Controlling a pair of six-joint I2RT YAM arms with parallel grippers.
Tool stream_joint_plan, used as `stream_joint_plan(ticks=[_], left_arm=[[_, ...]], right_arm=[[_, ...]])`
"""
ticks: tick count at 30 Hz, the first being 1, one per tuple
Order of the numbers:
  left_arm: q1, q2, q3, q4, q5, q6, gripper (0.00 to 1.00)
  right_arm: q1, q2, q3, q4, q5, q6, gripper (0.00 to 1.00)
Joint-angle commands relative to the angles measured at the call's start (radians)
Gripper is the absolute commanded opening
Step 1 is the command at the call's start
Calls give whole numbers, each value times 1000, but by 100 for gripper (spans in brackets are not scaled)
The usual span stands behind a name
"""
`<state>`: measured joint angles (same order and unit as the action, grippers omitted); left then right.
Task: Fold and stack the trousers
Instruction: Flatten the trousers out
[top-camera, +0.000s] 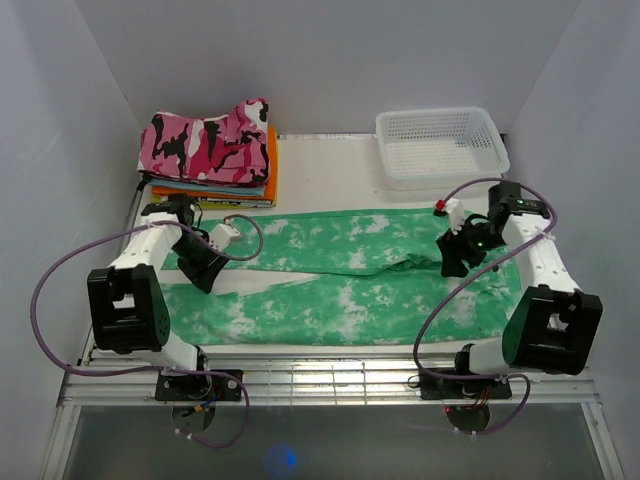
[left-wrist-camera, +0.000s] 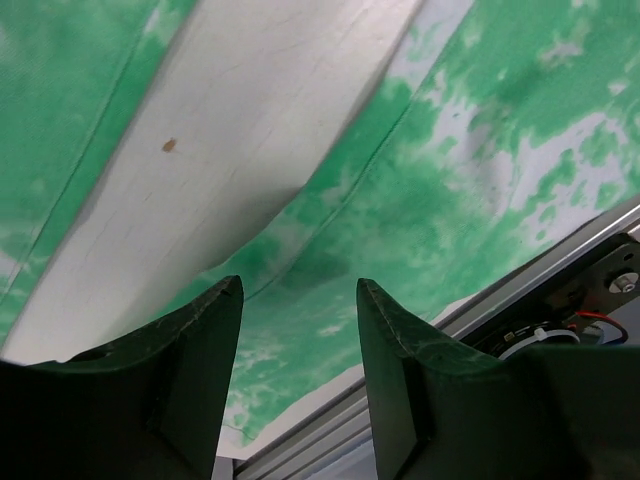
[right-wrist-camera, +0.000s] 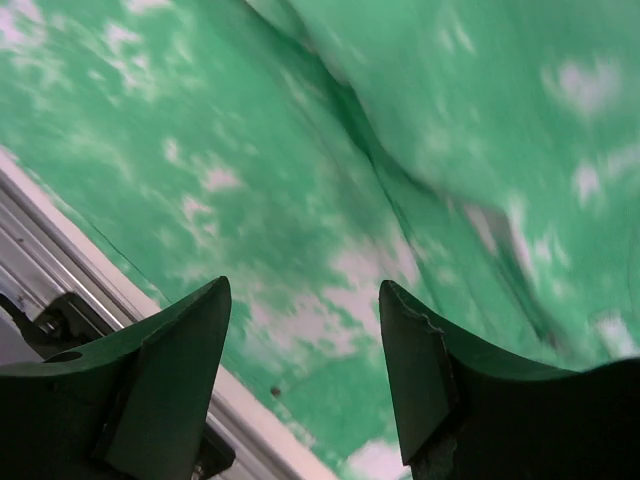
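Observation:
The mint green trousers (top-camera: 340, 275) with white blotches lie flat across the table, both legs stretched towards the left and the waist at the right. My left gripper (top-camera: 203, 278) hovers open over the gap between the two legs near their left ends; in the left wrist view the trousers (left-wrist-camera: 440, 190) and bare table show past the left gripper (left-wrist-camera: 300, 290), with nothing between its fingers. Over the waist end at the right, my right gripper (top-camera: 455, 262) hangs open; the right wrist view shows the right gripper (right-wrist-camera: 305, 290) above the green trousers (right-wrist-camera: 330, 150), holding nothing.
A stack of folded clothes (top-camera: 215, 150) topped by a pink camouflage garment sits at the back left. A white mesh basket (top-camera: 441, 146) stands at the back right. The table's near metal edge (top-camera: 330, 375) runs just below the trousers.

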<state>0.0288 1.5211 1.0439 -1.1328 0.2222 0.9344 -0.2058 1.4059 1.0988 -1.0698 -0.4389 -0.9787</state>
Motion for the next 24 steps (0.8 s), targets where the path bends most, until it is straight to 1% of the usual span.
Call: stream_joint_plan(ticks=[1,2,3,4,5,6,8,9,11,12,15,17,21,24], left_arm=[[85,-6,93,-37,72,-14,60],[132,1,106,-47,83,-13,60],[160,14,120,-59,104,-8,60],[187,27,148,-89,115,0,60],[239,36,163,-108,126,1,60],[261,45,174,-123,132,1,60],[299,53,186,-160,138,0,60],[307,44,180,-163,137,-3,61],[319,5,148,-154,109,-25,62],[327,-5,134,-150,95,-35,62],[385,-33,88,-128,62,-60,63],[436,-47,65,-93,31,-74,63],[511,-49,62,-50,-1,-123,63],[569,-35,61,-12,-27,-167,64]], right_arm=[[190,-71,35,86,-190,58,66],[244,-80,23,126,-225,110,65],[335,-96,15,170,-237,138,65],[382,-100,4,271,-244,164,64],[432,-102,-8,325,-230,219,64],[533,-96,-25,377,-215,241,64],[626,-72,-30,492,-176,270,64],[704,-32,-18,520,-169,285,64],[767,20,4,586,-158,302,63],[820,77,21,600,-155,311,63],[900,183,82,657,-130,328,64],[927,228,111,680,-115,331,66],[982,338,157,705,-103,334,70],[1016,386,174,729,-100,339,72]])
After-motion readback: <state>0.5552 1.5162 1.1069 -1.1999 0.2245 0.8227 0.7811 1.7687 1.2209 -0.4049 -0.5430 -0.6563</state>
